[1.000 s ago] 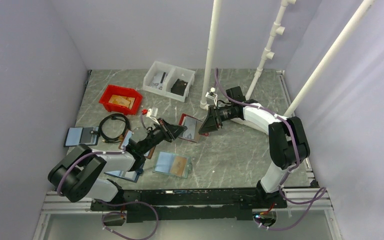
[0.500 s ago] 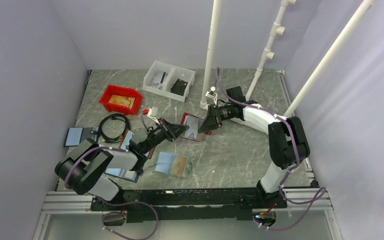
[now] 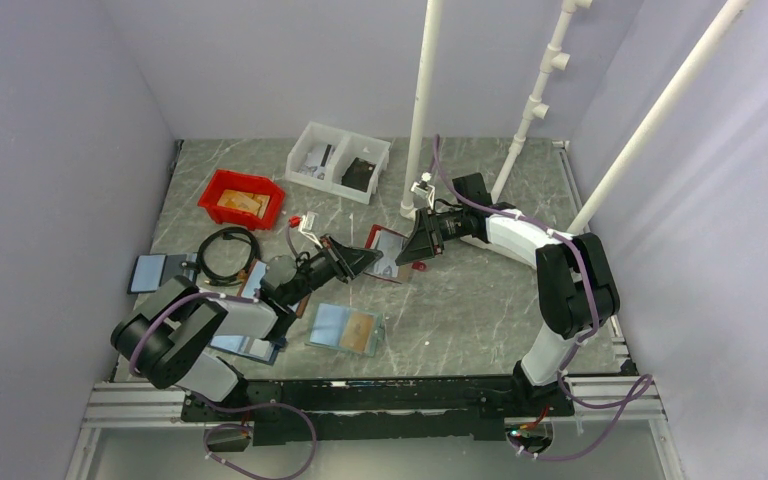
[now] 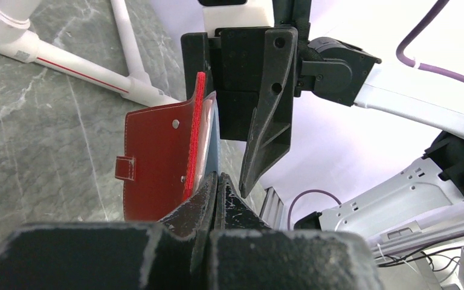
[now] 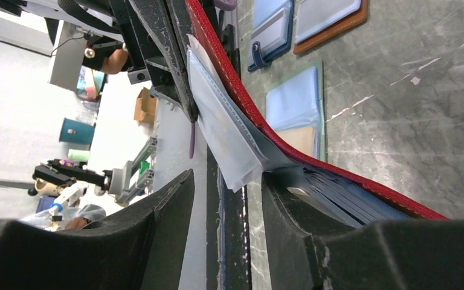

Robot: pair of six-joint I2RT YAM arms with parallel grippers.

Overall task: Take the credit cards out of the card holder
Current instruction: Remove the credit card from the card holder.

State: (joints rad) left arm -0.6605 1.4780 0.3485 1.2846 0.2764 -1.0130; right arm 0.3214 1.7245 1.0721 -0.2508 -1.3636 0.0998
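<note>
Well above the middle of the desk (image 3: 460, 300), the card holder (image 3: 387, 250) is being held open in the air between both arms. Your left hand (image 3: 363, 262) is clamping its rim from 8 o'clock, fingers pressed together on the red cover. Your right hand (image 3: 412, 248) is facing it from 3 o'clock, jaws apart, straddling the clear sleeve (image 5: 229, 130) and the layered pockets where the credit cards (image 5: 329, 192) seem to be sitting. The pocket mouths are pointing toward 3 o'clock, so the right hand is sitting better placed to pull.
</note>
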